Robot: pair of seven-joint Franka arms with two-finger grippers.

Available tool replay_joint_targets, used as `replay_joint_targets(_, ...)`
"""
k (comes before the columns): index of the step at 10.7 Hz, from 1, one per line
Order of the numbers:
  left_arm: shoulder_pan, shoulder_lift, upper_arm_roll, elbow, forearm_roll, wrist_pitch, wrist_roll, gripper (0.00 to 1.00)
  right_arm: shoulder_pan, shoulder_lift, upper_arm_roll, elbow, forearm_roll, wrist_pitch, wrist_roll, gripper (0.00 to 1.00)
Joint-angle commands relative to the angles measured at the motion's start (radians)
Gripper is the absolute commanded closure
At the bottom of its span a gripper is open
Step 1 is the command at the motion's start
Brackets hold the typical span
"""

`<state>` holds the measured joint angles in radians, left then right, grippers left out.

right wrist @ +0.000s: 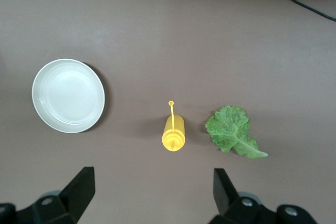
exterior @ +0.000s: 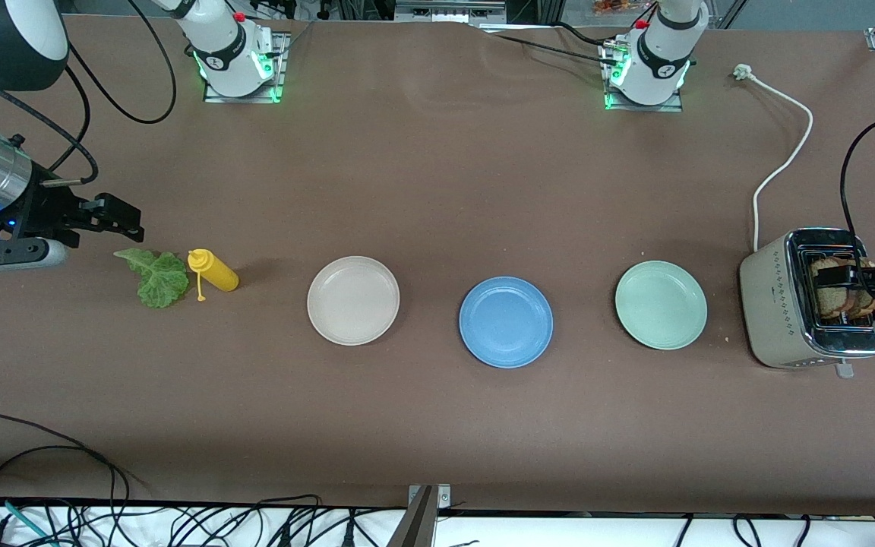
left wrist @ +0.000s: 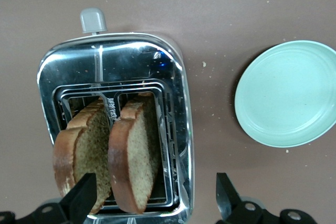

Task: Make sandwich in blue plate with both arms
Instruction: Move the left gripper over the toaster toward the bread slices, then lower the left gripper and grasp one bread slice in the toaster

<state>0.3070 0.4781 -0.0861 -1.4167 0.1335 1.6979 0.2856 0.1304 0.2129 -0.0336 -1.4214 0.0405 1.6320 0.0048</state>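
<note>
While the left tool [left wrist: 152, 203] is hovering open over the toaster's [left wrist: 173, 129] bread slices [left wrist: 131, 156], the right tool [right wrist: 149, 195] is hanging open above the lettuce leaf [right wrist: 231, 131], and the blue plate [exterior: 506, 321] is lying between them on the desk [exterior: 437, 190].

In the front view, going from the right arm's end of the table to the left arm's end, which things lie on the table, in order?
Lettuce leaf → yellow squeeze bottle → cream-white plate → blue plate → mint-green plate → toaster with the bread slices.
</note>
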Motion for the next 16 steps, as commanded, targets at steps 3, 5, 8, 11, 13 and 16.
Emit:
replay_joint_targets(3, 0.030, 0.031, -0.007, 0.028, -0.023, 0.025, 0.055, 0.00, 0.002, -0.015, -0.003, -0.017, 0.002, 0.000, 0.008, 0.00)
replay_joint_targets(5, 0.034, 0.031, -0.007, 0.013, -0.028, 0.023, 0.041, 0.00, 0.002, -0.015, -0.003, -0.017, 0.002, 0.000, 0.008, 0.00)
replay_joint_targets(8, 0.046, 0.025, -0.006, -0.016, -0.060, 0.025, 0.032, 0.00, 0.002, -0.015, -0.003, -0.017, 0.002, 0.000, 0.008, 0.00)
replay_joint_targets(11, 0.055, 0.020, -0.006, -0.034, -0.061, 0.025, 0.032, 0.00, 0.002, -0.015, -0.002, -0.017, 0.002, 0.002, 0.008, 0.00)
replay_joint_targets(13, 0.055, 0.019, -0.006, -0.036, -0.061, 0.025, 0.032, 0.12, 0.002, -0.015, -0.002, -0.017, 0.002, 0.002, 0.008, 0.00)
replay_joint_targets(16, 0.055, 0.019, -0.006, -0.036, -0.060, 0.022, 0.035, 0.42, 0.002, -0.015, -0.002, -0.017, 0.002, 0.003, 0.008, 0.00)
